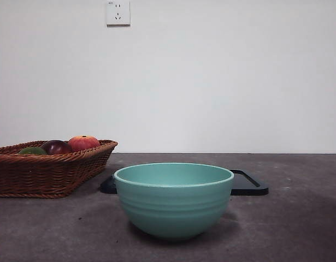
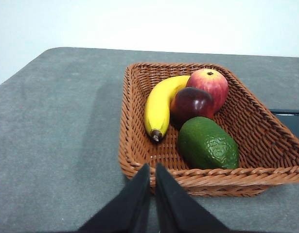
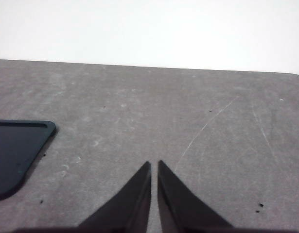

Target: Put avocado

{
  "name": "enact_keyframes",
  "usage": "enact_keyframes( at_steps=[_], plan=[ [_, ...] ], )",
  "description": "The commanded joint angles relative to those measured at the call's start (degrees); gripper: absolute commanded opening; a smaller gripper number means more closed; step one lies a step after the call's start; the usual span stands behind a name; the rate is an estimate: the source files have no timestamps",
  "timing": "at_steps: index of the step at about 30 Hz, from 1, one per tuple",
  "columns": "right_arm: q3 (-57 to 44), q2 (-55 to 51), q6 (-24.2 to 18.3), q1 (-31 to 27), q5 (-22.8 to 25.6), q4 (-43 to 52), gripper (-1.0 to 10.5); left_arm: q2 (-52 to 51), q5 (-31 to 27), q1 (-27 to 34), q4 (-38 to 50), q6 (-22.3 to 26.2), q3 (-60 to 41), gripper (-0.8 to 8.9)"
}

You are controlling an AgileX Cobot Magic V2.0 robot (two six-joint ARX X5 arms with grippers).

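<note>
Avocado [image 2: 208, 143] lies in the wicker basket [image 2: 266, 145], just beside the maroon fruit [image 2: 192, 103] and near the banana [image 2: 159, 104] and apple [image 2: 210, 83]. Left pincer [image 2: 151, 167] hangs before the basket's rim, jaws pressed together, holding nothing. Right pincer [image 3: 154, 164], likewise closed, hangs above the bare surface [image 3: 188, 111] near a black tray [image 3: 15, 145].

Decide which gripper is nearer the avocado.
Left. The left gripper sits just outside the basket holding the avocado; the right gripper faces bare table, with no avocado in its view.
</note>
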Motion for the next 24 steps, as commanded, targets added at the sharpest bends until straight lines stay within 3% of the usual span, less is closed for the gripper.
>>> enact_keyframes(
  at_steps=[1,5,9,14,22,24],
  plan=[
    [-0.28,-0.09,4.28,-0.07,-0.72,0.46,0.2,-0.07,-0.22,0.11,0.26,0.07,-1.22,0.18],
    [-0.28,-0.07,10.32,-0.07,-4.66,-0.74,0.2,-0.07,-0.22,0.09,1.18,-4.07,-1.22,0.17],
    [-0.22,-0.07,15.32,0.04,-6.93,0.26,0.1,-0.07,-0.22,0.09,2.27,-4.55,-1.07,0.16],
    [1.49,-0.04,24.26,0.04,-6.97,1.29,0.1,-0.07,-0.22,-0.02,3.96,-9.38,1.97,0.16],
    [9.46,2.4,31.54,0.04,-7.61,0.98,0.1,3.1,-0.33,0.0,3.85,-12.44,11.28,0.16],
    [12.15,4.39,31.54,0.04,-9.07,0.46,0.1,5.2,-0.31,0.0,2.97,-12.66,14.05,0.16]
  ],
)
